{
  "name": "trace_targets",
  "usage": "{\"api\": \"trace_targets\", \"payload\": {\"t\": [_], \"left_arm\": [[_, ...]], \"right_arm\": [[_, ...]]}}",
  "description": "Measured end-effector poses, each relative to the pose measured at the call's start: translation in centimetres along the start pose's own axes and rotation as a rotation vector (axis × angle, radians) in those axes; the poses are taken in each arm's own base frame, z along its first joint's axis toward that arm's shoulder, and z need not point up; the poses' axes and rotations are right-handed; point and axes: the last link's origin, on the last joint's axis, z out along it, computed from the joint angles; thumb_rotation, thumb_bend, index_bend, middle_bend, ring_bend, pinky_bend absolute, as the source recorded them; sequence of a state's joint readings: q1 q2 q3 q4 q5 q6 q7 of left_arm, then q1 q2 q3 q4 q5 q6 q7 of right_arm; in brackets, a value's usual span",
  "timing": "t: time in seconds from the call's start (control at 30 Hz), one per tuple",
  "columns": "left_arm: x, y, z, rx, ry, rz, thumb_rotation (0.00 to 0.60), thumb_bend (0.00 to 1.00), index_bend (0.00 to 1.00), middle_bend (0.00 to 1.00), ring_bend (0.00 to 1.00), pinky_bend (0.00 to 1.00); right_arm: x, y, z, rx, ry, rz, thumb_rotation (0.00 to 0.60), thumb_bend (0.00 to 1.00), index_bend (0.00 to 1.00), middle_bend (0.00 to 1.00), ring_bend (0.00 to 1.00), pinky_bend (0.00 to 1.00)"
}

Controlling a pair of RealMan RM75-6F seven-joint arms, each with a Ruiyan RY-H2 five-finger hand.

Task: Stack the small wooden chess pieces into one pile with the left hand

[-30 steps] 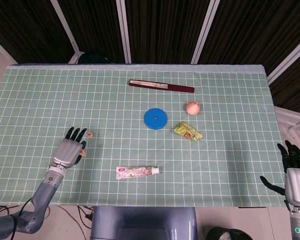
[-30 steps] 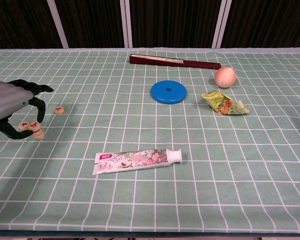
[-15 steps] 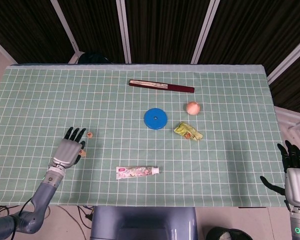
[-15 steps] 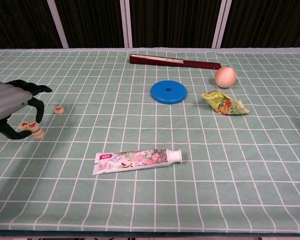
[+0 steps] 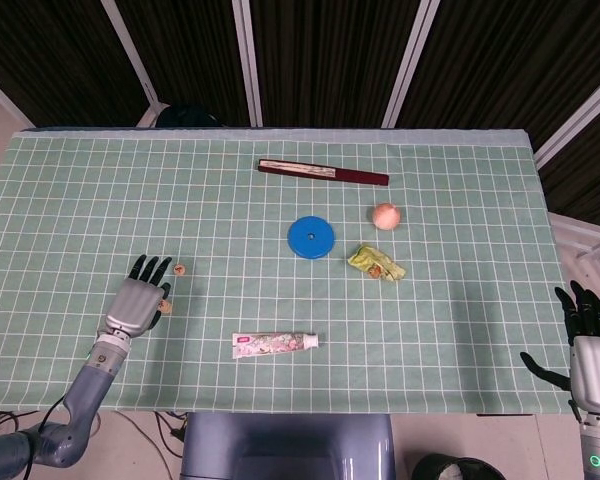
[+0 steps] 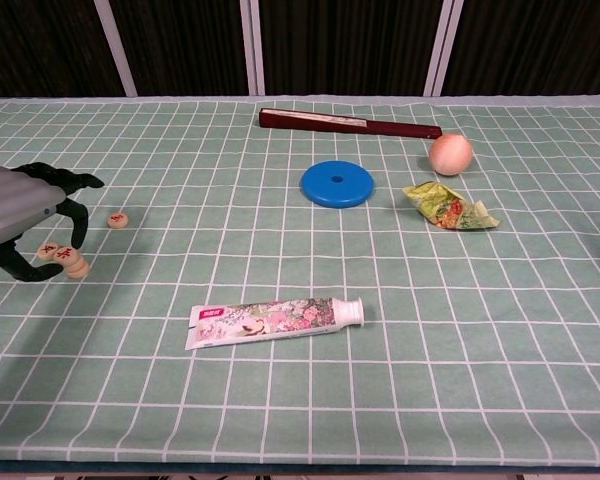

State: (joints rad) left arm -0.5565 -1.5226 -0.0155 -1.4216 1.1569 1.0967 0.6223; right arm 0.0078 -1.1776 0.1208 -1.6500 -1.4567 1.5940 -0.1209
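Small round wooden chess pieces with red marks lie at the table's left. One piece [image 6: 118,220] [image 5: 180,269] sits alone. A short stack [image 6: 75,264] [image 5: 166,303] stands beside another single piece [image 6: 48,250]. My left hand [image 6: 20,215] [image 5: 135,300] hovers just left of them, fingers arched over the single piece and the stack, thumb curled low near the cloth. Its thumb and index fingertips [image 6: 80,208] are at the stack's top piece and grip nothing. My right hand [image 5: 592,345] hangs off the table's right edge, fingers spread and empty.
A toothpaste tube [image 6: 275,320] lies near the front middle. Further back are a blue disc [image 6: 336,184], a crumpled snack wrapper [image 6: 448,207], a peach-coloured ball [image 6: 450,154] and a dark folded fan [image 6: 348,123]. A green checked cloth [image 6: 500,330] covers the table.
The left hand's finger that touched the top piece of the stack has barely moved and is still at it. The piece stays on the stack. The right hand has not moved.
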Motion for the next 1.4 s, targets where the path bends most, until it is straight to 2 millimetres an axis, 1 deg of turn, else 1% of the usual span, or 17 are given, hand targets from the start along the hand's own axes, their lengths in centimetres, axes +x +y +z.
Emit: {"api": "trace_targets", "payload": {"t": [0.7,0.8,0.97,1.07,1.27,1.4], "left_arm": [[0.3,0.0,-0.3,-0.001,0.012,0.003,0.600,0.32,0.44,0.00,0.00,0.00],[0.5,-0.4,-0.4,0.009,0.020,-0.003,0.600,0.32,0.42,0.00,0.00,0.00],[0.6,-1.5,-0.8,0.036,0.026,-0.020,0.600,0.32,0.39,0.00,0.00,0.00],[0.6,-2.3,-0.8,0.054,0.024,-0.041,0.600,0.29,0.39,0.00,0.00,0.00],[0.3,-3.8,-0.2,0.083,0.009,-0.063,0.600,0.28,0.39,0.00,0.00,0.00],[0.0,-4.2,0.3,0.096,-0.005,-0.068,0.600,0.28,0.39,0.00,0.00,0.00]], "right_arm": [[0.0,0.0,0.0,-0.001,0.001,-0.003,0.600,0.23,0.08,0.01,0.00,0.00],[0.0,0.0,0.0,-0.001,0.000,-0.003,0.600,0.23,0.08,0.01,0.00,0.00],[0.0,0.0,0.0,-0.002,0.000,-0.003,0.600,0.23,0.08,0.01,0.00,0.00],[-0.1,0.0,-0.1,-0.003,-0.003,-0.002,0.600,0.23,0.08,0.01,0.00,0.00],[-0.1,-0.1,-0.1,-0.003,-0.004,-0.004,0.600,0.23,0.08,0.01,0.00,0.00],[-0.2,-0.1,-0.1,-0.005,-0.005,-0.004,0.600,0.23,0.08,0.01,0.00,0.00]]}}
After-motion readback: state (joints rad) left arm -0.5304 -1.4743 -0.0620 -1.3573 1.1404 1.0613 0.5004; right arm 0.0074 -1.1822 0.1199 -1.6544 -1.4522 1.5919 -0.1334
